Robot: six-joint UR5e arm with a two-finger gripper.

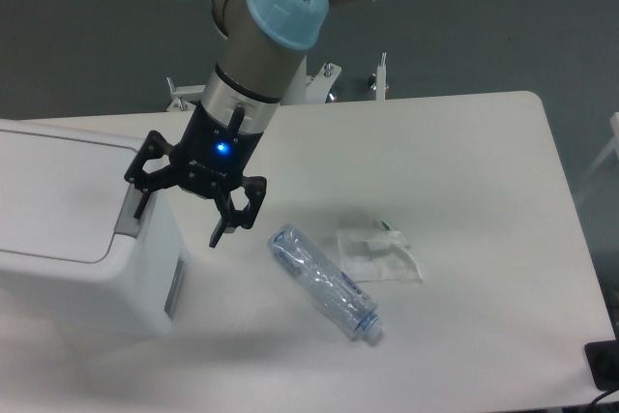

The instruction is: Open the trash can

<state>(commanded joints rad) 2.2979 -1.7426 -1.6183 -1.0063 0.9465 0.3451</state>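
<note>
Black two-finger gripper (181, 215), jaws spread wide and holding nothing, blue light glowing on its body. Hanging from a grey and pale blue UR5e arm (271, 36) that reaches down from the top of the view. Left fingertip (141, 202) right at the grey push tab (129, 212) on the right edge of the trash can's lid; contact or a small gap, cannot tell. Right fingertip out over bare table, clear of everything.

White boxy trash can (77, 249) at the near left, flat lid shut.

To the right of the gripper, well apart from the bin: a crushed clear plastic bottle (324, 282) lying on its side, and just beyond it a crumpled clear wrapper (379, 256), both on the white table (464, 200).

Judged step: approach to the tab, lid not yet opened. Next move likely calls for bringing a fingertip squarely onto the tab and pressing down, without sliding off its edge.
</note>
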